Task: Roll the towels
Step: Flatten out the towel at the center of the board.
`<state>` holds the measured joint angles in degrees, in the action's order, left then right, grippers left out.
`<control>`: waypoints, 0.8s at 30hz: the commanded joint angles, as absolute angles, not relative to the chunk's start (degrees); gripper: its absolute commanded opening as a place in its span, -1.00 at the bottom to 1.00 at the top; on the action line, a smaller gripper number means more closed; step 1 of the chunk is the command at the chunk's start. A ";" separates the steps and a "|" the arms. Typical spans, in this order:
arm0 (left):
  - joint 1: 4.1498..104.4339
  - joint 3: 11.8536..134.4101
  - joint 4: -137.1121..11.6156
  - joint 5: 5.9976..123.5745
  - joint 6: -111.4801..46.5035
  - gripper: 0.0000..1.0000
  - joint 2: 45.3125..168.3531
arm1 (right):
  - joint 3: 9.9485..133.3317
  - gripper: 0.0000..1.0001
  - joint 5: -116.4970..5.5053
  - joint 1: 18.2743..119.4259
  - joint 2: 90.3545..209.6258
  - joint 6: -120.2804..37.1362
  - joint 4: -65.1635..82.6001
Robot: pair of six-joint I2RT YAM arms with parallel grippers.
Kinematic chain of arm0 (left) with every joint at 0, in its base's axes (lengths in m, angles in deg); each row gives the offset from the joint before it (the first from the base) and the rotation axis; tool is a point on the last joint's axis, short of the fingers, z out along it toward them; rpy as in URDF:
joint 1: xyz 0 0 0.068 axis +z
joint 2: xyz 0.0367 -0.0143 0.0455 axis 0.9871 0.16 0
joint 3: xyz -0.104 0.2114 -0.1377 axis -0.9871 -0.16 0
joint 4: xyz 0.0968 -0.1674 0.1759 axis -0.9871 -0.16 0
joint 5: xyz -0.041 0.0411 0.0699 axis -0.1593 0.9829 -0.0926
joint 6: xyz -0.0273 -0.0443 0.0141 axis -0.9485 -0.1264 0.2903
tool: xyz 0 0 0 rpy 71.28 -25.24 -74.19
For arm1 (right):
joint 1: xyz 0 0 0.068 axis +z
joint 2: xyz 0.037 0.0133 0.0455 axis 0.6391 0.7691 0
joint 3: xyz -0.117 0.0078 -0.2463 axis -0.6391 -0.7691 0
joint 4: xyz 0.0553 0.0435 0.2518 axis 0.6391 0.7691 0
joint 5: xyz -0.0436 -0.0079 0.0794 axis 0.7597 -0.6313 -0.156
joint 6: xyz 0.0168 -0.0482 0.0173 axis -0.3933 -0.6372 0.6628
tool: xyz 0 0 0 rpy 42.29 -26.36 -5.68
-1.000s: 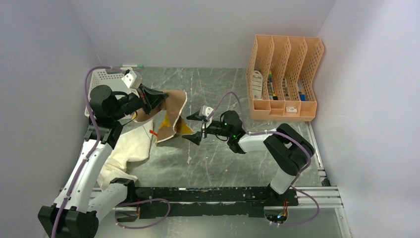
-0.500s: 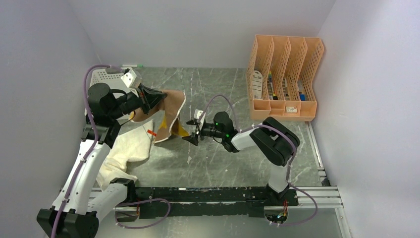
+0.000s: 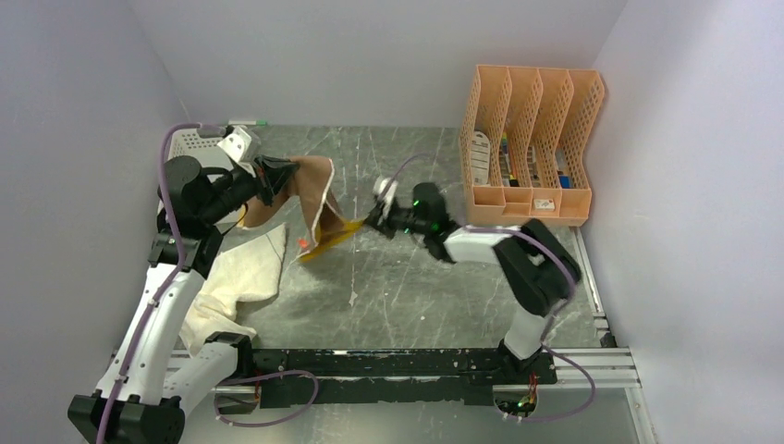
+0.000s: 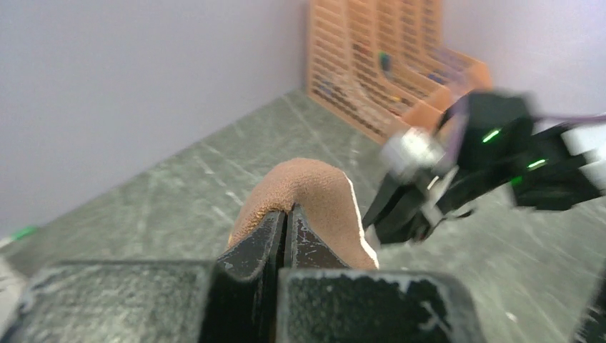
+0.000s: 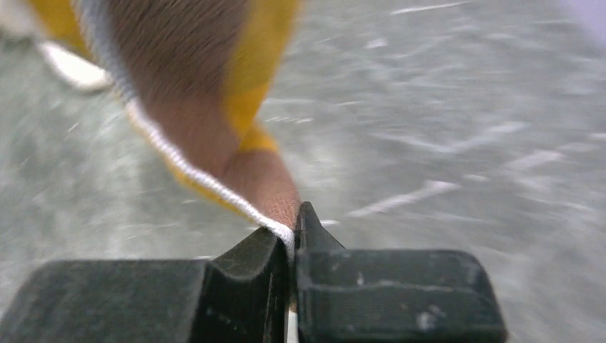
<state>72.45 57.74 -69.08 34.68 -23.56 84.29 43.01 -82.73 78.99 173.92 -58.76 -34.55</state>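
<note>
The right wrist view shows the right gripper [image 5: 294, 225] clenched on the pale-edged corner of the mustard-and-brown towel [image 5: 214, 86]. The left wrist view shows the left gripper [image 4: 286, 221] pinched shut on a brown fold. From above, that towel hangs stretched between both grippers, over the table's [image 3: 407, 287] far-left part. The cream towel [image 3: 242, 273] lies crumpled by the left edge.

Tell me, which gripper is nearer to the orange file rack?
Right. The right gripper, shut on the brown-and-yellow towel, is mid-table, some way from the rack; the left gripper grips the same towel farther off, by the white basket.
</note>
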 commanded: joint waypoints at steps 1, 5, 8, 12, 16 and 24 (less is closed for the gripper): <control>73.23 55.44 -59.10 49.70 -18.51 -0.86 81.85 | 52.01 -1.00 -77.17 69.99 159.20 -63.36 -20.20; 73.23 54.22 -44.93 51.58 -17.58 -0.79 80.02 | 73.54 -1.00 -73.55 69.60 156.55 -72.26 3.57; 73.23 51.52 -39.61 47.99 -17.69 -0.20 76.91 | 80.47 -1.00 -75.18 69.77 153.76 -72.37 10.48; 73.23 38.84 -38.01 51.32 -17.74 0.97 69.43 | 67.35 -1.00 -67.97 69.67 142.72 -70.22 1.09; 73.23 29.85 -44.06 71.19 -21.01 0.96 63.05 | 56.91 -1.00 -48.03 68.33 137.91 -69.11 -7.88; 73.23 33.51 -54.92 76.32 -24.15 0.97 66.39 | 67.95 -1.00 -40.96 61.50 148.95 -57.32 3.91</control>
